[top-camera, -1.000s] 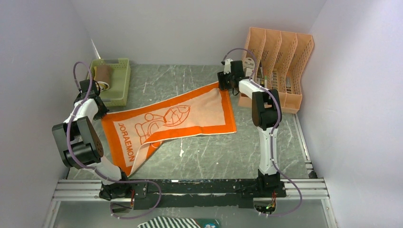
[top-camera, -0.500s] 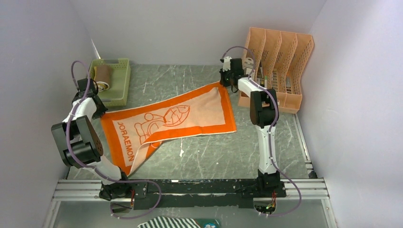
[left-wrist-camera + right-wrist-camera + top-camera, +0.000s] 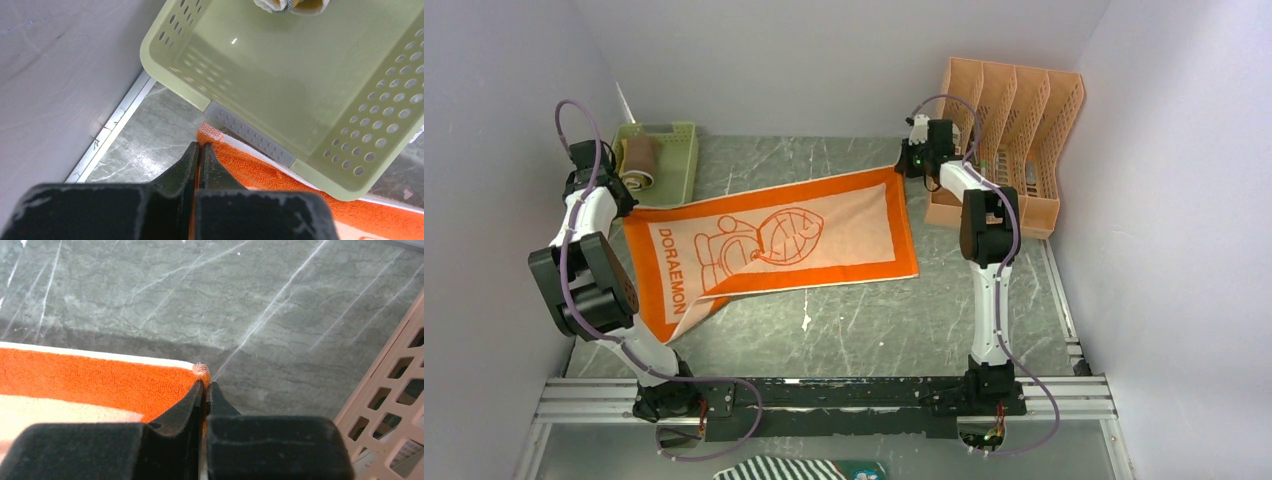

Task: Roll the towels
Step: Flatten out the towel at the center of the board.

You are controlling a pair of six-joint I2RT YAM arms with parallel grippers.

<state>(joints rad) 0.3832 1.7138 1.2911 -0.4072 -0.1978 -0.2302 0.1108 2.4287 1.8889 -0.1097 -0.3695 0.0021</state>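
Note:
The big orange-bordered towel point(image 3: 774, 240) with "DORAEMON" lettering lies stretched across the table, its near left part folded over. My left gripper point(image 3: 621, 208) is shut on the towel's far left corner point(image 3: 260, 172) beside the green basket; the closed tips point(image 3: 199, 147) pinch the orange edge. At the far right corner my right gripper point(image 3: 900, 168) is shut too, its tips point(image 3: 205, 385) clamped on the orange border point(image 3: 100, 385). A smaller yellow-tan towel point(image 3: 638, 160) lies rolled inside the basket, and its end shows in the left wrist view point(image 3: 287, 5).
The pale green basket point(image 3: 689, 165) stands at the far left, its wall point(image 3: 280, 75) just beyond my left fingers. An orange file rack point(image 3: 1009, 140) stands at the far right, close to my right gripper point(image 3: 395, 385). Walls close in on three sides.
The right gripper shut on the far right corner. Both arms then drew their corners back and apart, so the towel lies flatter and further back, with its left corner now beside the basket.

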